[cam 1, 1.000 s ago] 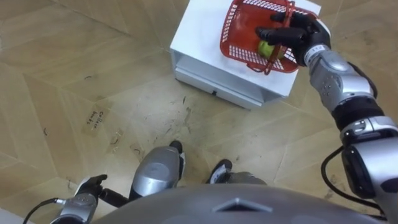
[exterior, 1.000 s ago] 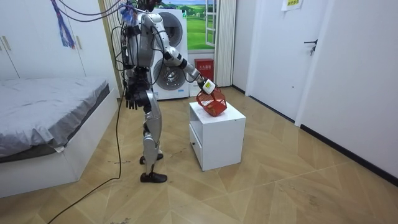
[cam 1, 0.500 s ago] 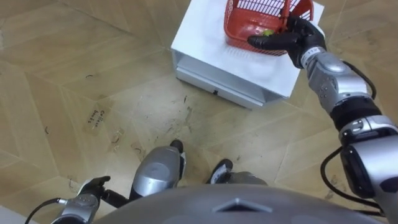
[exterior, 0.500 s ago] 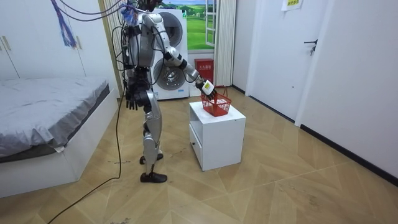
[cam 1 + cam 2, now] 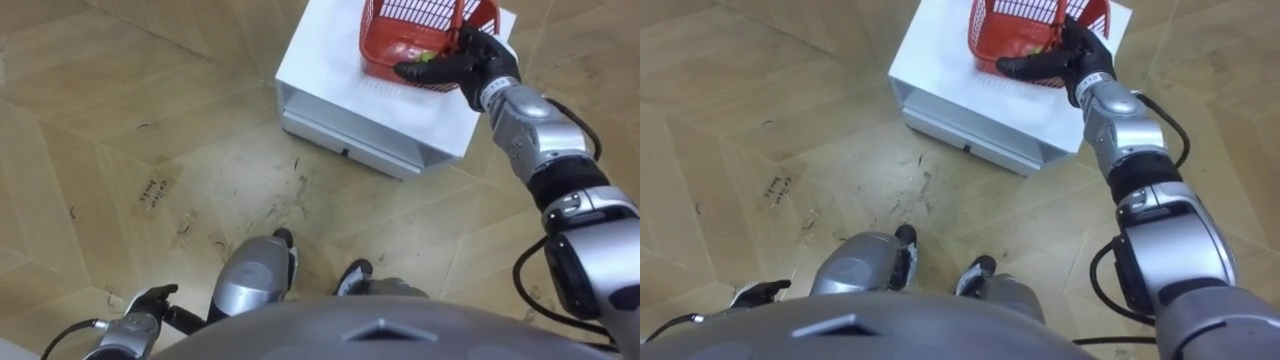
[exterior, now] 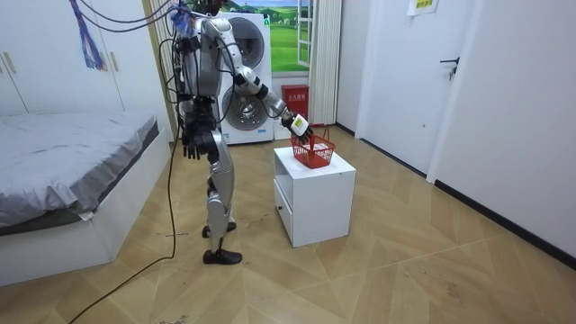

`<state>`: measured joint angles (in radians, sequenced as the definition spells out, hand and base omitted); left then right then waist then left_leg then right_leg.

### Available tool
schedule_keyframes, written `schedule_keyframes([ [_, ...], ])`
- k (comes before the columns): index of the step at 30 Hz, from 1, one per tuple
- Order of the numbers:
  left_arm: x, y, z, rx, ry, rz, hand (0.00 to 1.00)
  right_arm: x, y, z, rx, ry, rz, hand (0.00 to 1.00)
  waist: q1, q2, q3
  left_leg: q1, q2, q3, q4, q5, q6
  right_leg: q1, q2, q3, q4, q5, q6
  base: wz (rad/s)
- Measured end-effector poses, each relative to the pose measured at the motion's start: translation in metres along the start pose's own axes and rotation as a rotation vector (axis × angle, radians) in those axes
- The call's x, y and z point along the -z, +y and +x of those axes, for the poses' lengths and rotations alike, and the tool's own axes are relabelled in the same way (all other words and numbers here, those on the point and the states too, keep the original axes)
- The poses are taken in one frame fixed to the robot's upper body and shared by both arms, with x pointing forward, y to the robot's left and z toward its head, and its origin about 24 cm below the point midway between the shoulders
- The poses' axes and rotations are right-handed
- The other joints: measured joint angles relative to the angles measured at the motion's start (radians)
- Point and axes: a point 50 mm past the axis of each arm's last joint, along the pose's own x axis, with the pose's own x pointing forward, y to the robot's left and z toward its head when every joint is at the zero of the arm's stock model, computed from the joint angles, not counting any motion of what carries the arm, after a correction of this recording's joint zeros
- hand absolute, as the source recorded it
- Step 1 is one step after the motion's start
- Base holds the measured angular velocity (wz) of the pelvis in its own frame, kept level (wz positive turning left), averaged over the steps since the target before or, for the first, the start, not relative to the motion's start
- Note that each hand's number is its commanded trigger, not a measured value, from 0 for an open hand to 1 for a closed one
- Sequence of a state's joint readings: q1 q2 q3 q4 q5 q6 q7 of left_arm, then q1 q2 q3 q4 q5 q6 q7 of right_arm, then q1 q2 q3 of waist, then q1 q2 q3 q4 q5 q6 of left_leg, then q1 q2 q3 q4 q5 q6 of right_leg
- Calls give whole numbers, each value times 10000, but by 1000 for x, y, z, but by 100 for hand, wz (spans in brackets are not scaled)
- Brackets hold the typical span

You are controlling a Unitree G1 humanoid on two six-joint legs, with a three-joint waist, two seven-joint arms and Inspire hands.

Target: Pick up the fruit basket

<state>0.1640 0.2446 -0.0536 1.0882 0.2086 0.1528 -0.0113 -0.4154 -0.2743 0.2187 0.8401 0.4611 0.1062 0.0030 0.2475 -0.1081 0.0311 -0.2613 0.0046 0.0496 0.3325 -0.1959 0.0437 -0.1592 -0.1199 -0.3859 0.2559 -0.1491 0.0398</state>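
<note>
The red mesh fruit basket (image 5: 400, 30) stands upright on the white cabinet (image 5: 325, 65), near its far right corner. Its handle is raised, and a green-yellow fruit (image 5: 427, 55) lies inside. My right hand (image 5: 478, 62) is at the basket's near right side, with fingers open at the handle and rim and one finger lying straight along the near wall. In the room view I stand beside the cabinet (image 6: 315, 202) with my right arm stretched out to the basket (image 6: 313, 153). My left hand (image 5: 140, 318) hangs idle at my side, fingers relaxed.
The cabinet's drawer front (image 5: 350, 135) faces me, with wooden floor (image 5: 150, 120) between it and my feet. A bed (image 6: 63, 162) stands at the room view's left. A washing machine (image 6: 245, 85) is behind me and a door (image 6: 468, 81) is at the right.
A second ago the basket hung tilted in my right hand. It has since swung upright on the cabinet top, farther from me. The left hand has not moved.
</note>
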Motion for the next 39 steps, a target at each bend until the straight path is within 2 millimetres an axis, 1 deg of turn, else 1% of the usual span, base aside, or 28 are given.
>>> schedule_keyframes([
  [1, 0, 1, 0, -29, 10, -77, 0, 3, 0, -1, -26, 47, 7, 0, 1, -47, -32, 74, 6, 34, -57, 0, -1, 31, 4, 11, -13, 1, 0, -8],
  [3, 1, 1, 0, -39, 22, -108, 0, 3, 0, -1, -83, 14, 13, 0, -85, -73, -56, 166, 9, 46, -67, 0, -1, 121, 5, 36, -25, 1, 0, -3],
  [4, 1, 1, 0, -51, 23, -115, 0, -1, 2, -2, -190, -145, 8, 0, -227, -85, -63, 196, 9, 53, -67, 1, -1, 160, 7, 53, -40, 1, 0, -4],
  [5, 1, 1, 0, -61, 23, -116, 0, -4, 4, -2, -303, -303, 6, 0, -296, -112, -82, 265, 13, 79, -85, 0, -1, 202, 13, 113, -64, 1, 0, -7],
  [6, 1, 1, 0, -69, 21, -117, 0, -5, 5, -2, -354, -369, 11, 0, -341, -134, -105, 312, 15, 117, -109, 0, -1, 234, 14, 136, -80, 2, 0, -11],
  [8, 3, 2, 0, -138, 82, -241, 0, -5, 6, -5, -571, -512, -89, 0, -522, -194, -180, 629, 19, 267, -268, 0, 0, 485, 33, 223, -181, 16, 25, -10],
  [10, 5, 3, 0, -189, 140, -387, 0, -4, 6, -8, -643, -652, -84, 0, -530, -222, -211, 867, 34, 360, -395, 0, -1, 629, 43, 308, -193, 19, 30, -16],
  [13, 3, 4, 0, -228, 83, -467, 0, -3, 5, -14, -685, -881, 33, 0, -796, -198, -223, 1089, 42, 458, -441, -1, -1, 764, 48, 417, -190, 20, 31, -11],
  [15, 0, 5, 0, -275, -53, -480, 0, 1, 3, -18, -600, -1002, 115, 0, -824, -153, -226, 1154, 50, 516, -448, -1, -1, 784, 59, 514, -194, 22, 34, -15],
  [16, -2, 6, -1, -357, -133, -487, 0, 5, 3, -22, -548, -996, 113, 0, -905, -97, -232, 1217, 49, 537, -473, -1, -1, 834, 57, 517, -196, 24, 38, -6],
  [17, -4, 7, -1, -476, -226, -501, 0, 11, 2, -25, -489, -919, 30, 0, -1017, -38, -250, 1323, 50, 560, -521, -1, -1, 902, 57, 535, -197, 24, 38, -5],
  [18, -5, 8, -1, -523, -271, -535, 0, 13, 2, -27, -484, -928, -34, 0, -1048, 6, -281, 1345, 50, 569, -573, -1, -1, 918, 57, 540, -196, 24, 38, -6],
  [20, -9, 5, -1, -651, -403, -571, 0, 22, 2, -34, -528, -947, -8, 0, -1262, 231, -291, 1622, 39, 586, -659, -2, -1, 1158, 57, 555, -246, 26, 41, -2],
  [21, -10, 4, -1, -672, -438, -636, 0, 25, 2, -36, -500, -895, -15, 0, -1342, 293, -306, 1706, 34, 588, -695, -1, -1, 1227, 59, 553, -285, 29, 48, -5],
  [22, -11, 3, -2, -722, -538, -780, 0, 30, 0, -39, -431, -807, -64, 0, -1348, 388, -355, 1804, 27, 615, -805, 1, -3, 1304, 68, 586, -349, 37, 60, -9],
  [23, -12, 2, -2, -780, -614, -795, 0, 32, 0, -41, -412, -789, -138, 0, -1368, 420, -353, 1857, 30, 649, -842, 4, -8, 1325, 76, 631, -348, 37, 60, -16],
  [24, -13, 2, -2, -912, -735, -811, 0, 34, 0, -42, -396, -786, -283, 0, -1458, 455, -370, 1932, 35, 692, -923, 23, -34, 1327, 98, 718, -349, 37, 60, -19],
  [26, -13, 3, -3, -1121, -762, -770, 0, 33, -4, -44, -185, -901, -613, 0, -1614, 475, -360, 2029, 58, 783, -1005, 41, -55, 1330, 140, 841, -350, 37, 59, -16],
  [28, -12, 3, -3, -1159, -760, -591, 0, 31, -10, -48, 185, -1073, -957, 0, -1647, 471, -359, 2054, 97, 865, -1014, 40, -59, 1308, 160, 892, -349, 37, 58, -11],
  [30, -11, 3, -3, -1169, -709, -533, 0, 35, -16, -52, 601, -1120, -1528, 0, -1672, 457, -351, 2151, 104, 921, -1038, 39, -61, 1334, 176, 978, -364, 38, 58, -10],
  [31, -7, 2, -3, -1229, -621, -476, 0, 45, -20, -56, 826, -903, -1781, 0, -1666, 451, -348, 2292, 104, 941, -1118, 36, -67, 1436, 189, 1003, -404, 38, 58, -3],
  [32, -3, 2, -3, -1328, -492, -482, 0, 61, -23, -61, 1008, -428, -2002, 0, -1703, 441, -344, 2446, 92, 946, -1212, 33, -72, 1616, 200, 998, -537, 38, 59, 0],
  [33, -2, 2, -3, -1373, -463, -491, 0, 70, -25, -64, 1071, -146, -2181, 0, -1704, 466, -332, 2518, 83, 945, -1271, 32, -74, 1697, 202, 981, -595, 38, 60, 4],
  [34, 0, 2, -4, -1504, -411, -552, 0, 91, -28, -68, 1227, 577, -2416, 0, -1757, 445, -347, 2629, 78, 946, -1329, 29, -77, 1837, 214, 957, -718, 51, 81, 0],
  [35, 1, 2, -4, -1559, -360, -620, 0, 102, -30, -69, 1342, 1054, -2490, 0, -1769, 439, -344, 2677, 77, 946, -1363, 28, -79, 1871, 219, 957, -723, 52, 82, 0],
  [37, 9, -3, -5, -1608, -201, -646, 0, 150, -38, -85, 1687, 3014, -2575, 0, -1851, 450, -344, 2819, 59, 924, -1465, 23, -84, 1982, 221, 1008, -742, 51, 84, 0],
  [38, 10, -6, -5, -1538, -196, -658, 0, 170, -43, -96, 1798, 3893, -2591, 0, -1900, 479, -326, 2855, 43, 921, -1496, 24, -83, 1999, 225, 1104, -744, 50, 86, 0],
  [39, 12, -8, -5, -1506, -157, -666, 0, 180, -45, -102, 1863, 4277, -2612, 0, -1924, 492, -322, 2859, 36, 917, -1514, 23, -82, 2010, 224, 1108, -747, 48, 88, -4],
])
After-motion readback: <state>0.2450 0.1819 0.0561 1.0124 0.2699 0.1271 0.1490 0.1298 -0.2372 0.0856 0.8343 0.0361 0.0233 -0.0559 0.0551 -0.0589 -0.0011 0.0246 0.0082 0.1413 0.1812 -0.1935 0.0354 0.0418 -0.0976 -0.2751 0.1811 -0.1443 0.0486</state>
